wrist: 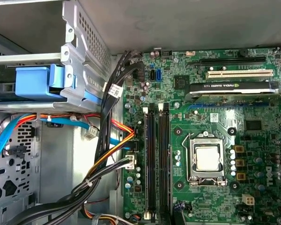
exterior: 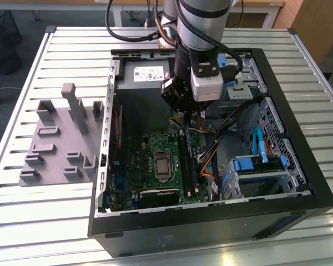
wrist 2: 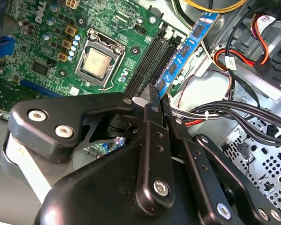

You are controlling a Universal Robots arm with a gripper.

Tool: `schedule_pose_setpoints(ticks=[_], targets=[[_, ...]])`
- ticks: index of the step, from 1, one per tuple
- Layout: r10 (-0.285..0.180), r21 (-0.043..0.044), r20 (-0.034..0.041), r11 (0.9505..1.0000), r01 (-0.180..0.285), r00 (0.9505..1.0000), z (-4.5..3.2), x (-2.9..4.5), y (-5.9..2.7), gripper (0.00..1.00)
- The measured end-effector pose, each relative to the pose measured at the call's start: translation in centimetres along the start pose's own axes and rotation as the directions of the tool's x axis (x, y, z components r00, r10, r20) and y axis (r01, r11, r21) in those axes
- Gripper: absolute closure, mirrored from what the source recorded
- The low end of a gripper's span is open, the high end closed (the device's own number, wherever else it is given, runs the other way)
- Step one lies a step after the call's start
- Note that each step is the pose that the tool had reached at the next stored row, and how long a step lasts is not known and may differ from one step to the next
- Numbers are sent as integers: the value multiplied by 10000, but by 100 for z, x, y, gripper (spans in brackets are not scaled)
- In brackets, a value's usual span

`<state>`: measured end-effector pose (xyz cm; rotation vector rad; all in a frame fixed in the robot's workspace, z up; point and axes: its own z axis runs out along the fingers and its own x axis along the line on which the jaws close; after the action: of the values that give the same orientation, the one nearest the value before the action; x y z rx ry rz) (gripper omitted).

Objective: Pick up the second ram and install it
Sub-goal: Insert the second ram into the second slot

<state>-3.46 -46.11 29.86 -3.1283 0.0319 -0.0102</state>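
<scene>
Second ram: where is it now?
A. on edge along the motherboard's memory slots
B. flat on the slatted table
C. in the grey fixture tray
A: the second wrist view shows the second ram on edge along the memory slots, its near end at the gripper.

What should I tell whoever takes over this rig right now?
Gripper: inside the open computer case, low over the motherboard, fingers drawn together at the near end of the second ram, apparently pinching it.
Second ram: standing on edge along the outermost memory slot, beside the bare black slots.
Done: the stick is off the grey fixture tray and at the slot.
Left: whether it is fully seated cannot be told; the gripper has not let go.
</scene>
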Motion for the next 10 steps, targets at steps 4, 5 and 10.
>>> schedule_pose_setpoints(ticks=[4, 5, 10], targets=[[0, 1, 0, 10000, 0, 10000, 37, 0, 0, 86], [0, 2, 0, 10000, 0, 10000, 51, 0, 1, 86], [0, 0, 7, 10000, 0, 10000, 81, 0, 13, 86]])
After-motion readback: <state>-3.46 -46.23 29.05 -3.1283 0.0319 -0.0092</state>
